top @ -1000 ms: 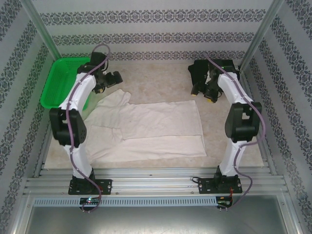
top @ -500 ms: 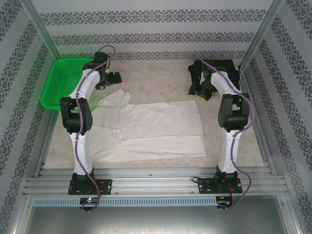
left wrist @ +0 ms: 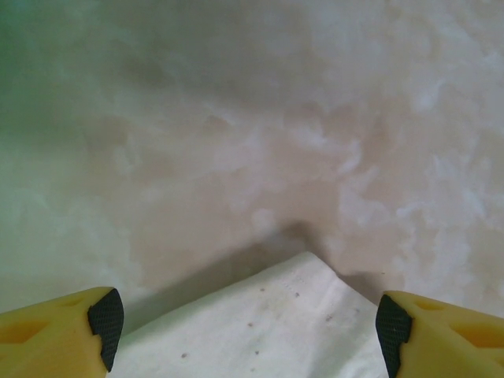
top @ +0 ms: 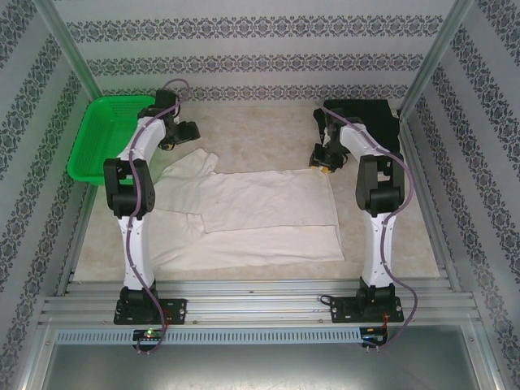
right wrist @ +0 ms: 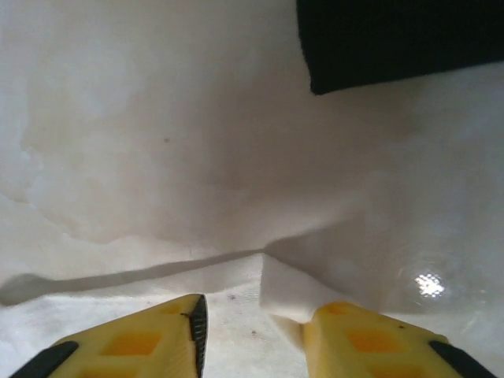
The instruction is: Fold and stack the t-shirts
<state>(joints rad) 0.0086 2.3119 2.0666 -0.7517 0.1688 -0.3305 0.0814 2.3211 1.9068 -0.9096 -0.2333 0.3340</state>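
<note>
Since a second ago: left gripper point(left wrist: 248, 327) moved down and sideways, jaws wide, astride the white shirt's point(top: 268, 203) sleeve tip. Right gripper point(right wrist: 253, 331) has dropped to the shirt's far right corner, jaws half-closed, no pinch seen. Right wrist view shows a raised fold there. Top view: shirt flat, mid-table; black shirt point(top: 370, 114) far right.

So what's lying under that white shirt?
The white shirt lies spread on the pale tabletop, which shows around its edges. Anything directly beneath is hidden by the cloth.

Robot lab cell (aluminium frame point(top: 260, 309))
</note>
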